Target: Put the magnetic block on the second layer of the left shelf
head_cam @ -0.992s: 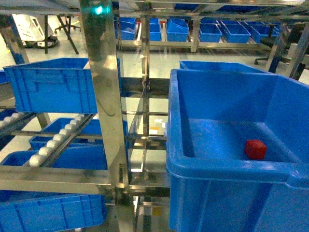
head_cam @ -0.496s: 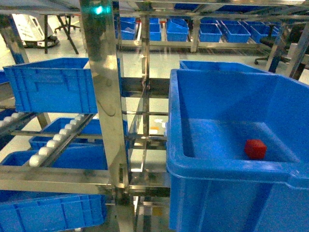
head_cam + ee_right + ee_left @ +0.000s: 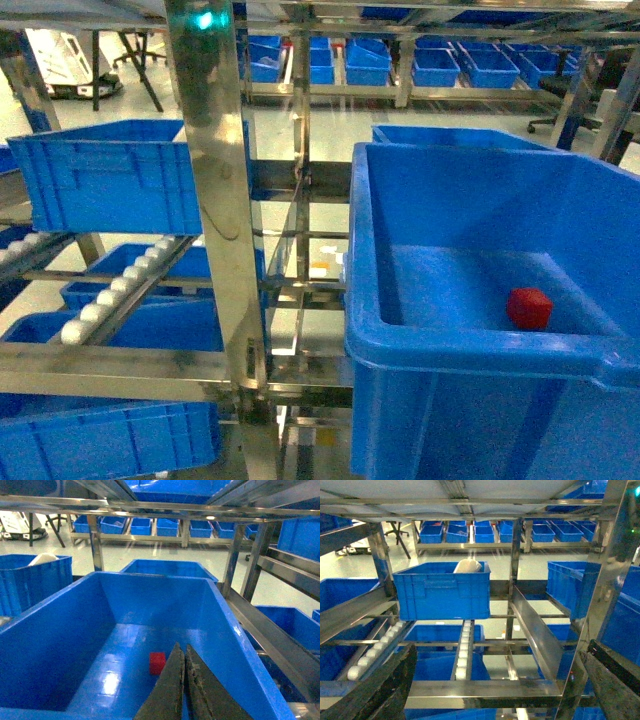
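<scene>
You are looking at the magnetic block (image 3: 529, 308) lying on the floor of a large blue bin (image 3: 400, 345) on the right of the head view, toward the bin's near right corner, with nothing touching it. In the right wrist view the same red cube (image 3: 157, 663) is sitting just beyond the tips of the right gripper (image 3: 184, 652), whose two dark fingers are pressing together with nothing between them, hanging above the bin's floor.

The left gripper (image 3: 495, 680) is showing only its two finger edges at the lower corners of its own wrist view, spread wide apart and holding nothing. It is facing the left shelf second layer (image 3: 470, 687), where steel rails and white rollers (image 3: 464, 647) are running away from you. A second blue bin (image 3: 442, 592) is resting on the rollers farther back, with a pale object (image 3: 468, 566) poking above its rim. A shiny perforated upright (image 3: 215, 190) is standing between the two shelves.
</scene>
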Robot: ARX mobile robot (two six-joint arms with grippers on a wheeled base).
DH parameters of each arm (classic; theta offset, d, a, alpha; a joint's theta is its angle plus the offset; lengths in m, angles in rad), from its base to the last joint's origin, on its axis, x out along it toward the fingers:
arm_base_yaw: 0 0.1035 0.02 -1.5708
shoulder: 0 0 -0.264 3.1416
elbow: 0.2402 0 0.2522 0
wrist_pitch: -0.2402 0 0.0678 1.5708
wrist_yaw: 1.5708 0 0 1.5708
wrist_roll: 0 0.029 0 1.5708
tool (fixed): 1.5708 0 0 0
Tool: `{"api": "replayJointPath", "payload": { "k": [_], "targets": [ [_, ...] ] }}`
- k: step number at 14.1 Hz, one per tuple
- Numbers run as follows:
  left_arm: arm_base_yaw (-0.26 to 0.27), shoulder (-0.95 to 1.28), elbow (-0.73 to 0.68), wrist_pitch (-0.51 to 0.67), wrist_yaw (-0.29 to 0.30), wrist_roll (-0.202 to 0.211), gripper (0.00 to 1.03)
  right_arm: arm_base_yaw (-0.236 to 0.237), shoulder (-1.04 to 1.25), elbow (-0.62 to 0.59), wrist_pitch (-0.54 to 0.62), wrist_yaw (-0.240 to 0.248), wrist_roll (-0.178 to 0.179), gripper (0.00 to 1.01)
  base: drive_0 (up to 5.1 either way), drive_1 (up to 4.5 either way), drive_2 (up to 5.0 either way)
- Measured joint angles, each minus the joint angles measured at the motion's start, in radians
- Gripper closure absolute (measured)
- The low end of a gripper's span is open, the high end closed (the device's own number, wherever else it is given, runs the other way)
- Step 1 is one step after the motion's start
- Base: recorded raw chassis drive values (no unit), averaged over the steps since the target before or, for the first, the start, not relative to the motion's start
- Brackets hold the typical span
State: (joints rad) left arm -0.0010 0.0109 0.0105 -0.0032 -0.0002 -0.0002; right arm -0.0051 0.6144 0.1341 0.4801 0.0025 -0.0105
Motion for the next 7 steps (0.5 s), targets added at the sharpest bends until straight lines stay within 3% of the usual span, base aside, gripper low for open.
{"api": "replayJointPath", "payload": {
  "k": [7],
  "targets": [
    [0.000, 0.000, 0.000, 0.000, 0.000, 0.000, 0.05, 0.005, -0.221, -0.089, -0.133, -0.003, 0.000, 0.99, 0.0, 0.00, 0.0]
  ]
}}
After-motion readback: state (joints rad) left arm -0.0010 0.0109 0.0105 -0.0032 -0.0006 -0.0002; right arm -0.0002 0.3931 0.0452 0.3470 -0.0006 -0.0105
